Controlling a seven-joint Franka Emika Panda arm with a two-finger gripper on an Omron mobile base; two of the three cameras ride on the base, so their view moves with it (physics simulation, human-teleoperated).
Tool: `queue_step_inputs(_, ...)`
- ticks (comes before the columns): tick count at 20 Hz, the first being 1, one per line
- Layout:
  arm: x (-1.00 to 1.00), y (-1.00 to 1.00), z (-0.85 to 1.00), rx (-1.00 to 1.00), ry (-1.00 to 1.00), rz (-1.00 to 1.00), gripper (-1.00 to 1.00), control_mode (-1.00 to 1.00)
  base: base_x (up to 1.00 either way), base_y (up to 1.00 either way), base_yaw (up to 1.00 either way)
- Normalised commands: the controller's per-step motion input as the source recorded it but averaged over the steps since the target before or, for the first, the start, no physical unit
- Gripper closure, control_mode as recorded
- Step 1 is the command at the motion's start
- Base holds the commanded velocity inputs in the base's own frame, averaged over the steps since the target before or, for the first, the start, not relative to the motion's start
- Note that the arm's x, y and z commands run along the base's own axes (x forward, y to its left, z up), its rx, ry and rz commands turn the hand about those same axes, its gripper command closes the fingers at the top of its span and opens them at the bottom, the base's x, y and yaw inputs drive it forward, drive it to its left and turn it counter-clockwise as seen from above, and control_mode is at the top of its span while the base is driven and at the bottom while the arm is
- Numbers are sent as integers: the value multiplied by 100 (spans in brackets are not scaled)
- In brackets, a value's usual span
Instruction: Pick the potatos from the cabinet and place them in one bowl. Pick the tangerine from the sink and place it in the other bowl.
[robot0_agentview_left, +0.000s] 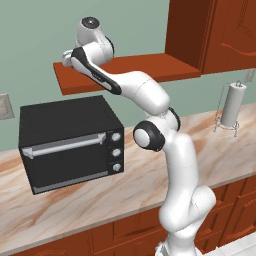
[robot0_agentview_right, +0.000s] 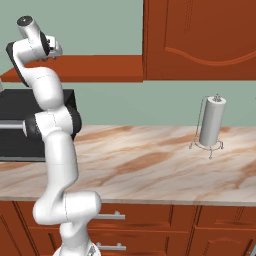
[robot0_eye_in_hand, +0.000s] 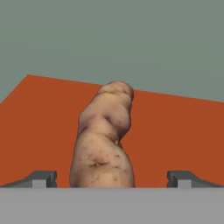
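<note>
A lumpy tan-brown potato (robot0_eye_in_hand: 105, 140) lies on the cabinet's red-brown open shelf board (robot0_eye_in_hand: 175, 131), lengthwise away from the hand. My gripper (robot0_eye_in_hand: 111, 178) is open, one dark fingertip (robot0_eye_in_hand: 41, 177) on each side of the potato's near end, neither touching it. From the base, the gripper (robot0_agentview_left: 66, 59) is raised to the left end of the shelf board (robot0_agentview_left: 150, 67), away from the panelled cabinet (robot0_agentview_left: 220, 35). From the other side, the hand (robot0_agentview_right: 56, 50) sits just above the shelf board (robot0_agentview_right: 100, 67). The bowls, the sink and the tangerine are out of view.
A black toaster oven (robot0_agentview_left: 70, 142) stands on the marble counter (robot0_agentview_left: 100, 200) under the shelf's left end. A paper towel roll on a wire stand (robot0_agentview_left: 233, 105) stands at the right. Wooden drawer fronts with metal handles (robot0_agentview_right: 112, 216) run below the counter.
</note>
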Motion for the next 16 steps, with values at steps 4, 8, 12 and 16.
queue_step_inputs(4, 0, 0, 0, 0, 0, 0, -100, -100, 0, 0, 0)
queue_step_inputs(8, 0, 0, 0, 0, 0, 0, 100, -100, 0, 0, 0)
queue_step_inputs(12, 0, 0, 0, 0, 0, 0, 100, -100, 0, 0, 0)
queue_step_inputs(16, 0, 0, 0, 0, 0, 0, 100, -100, 0, 0, 0)
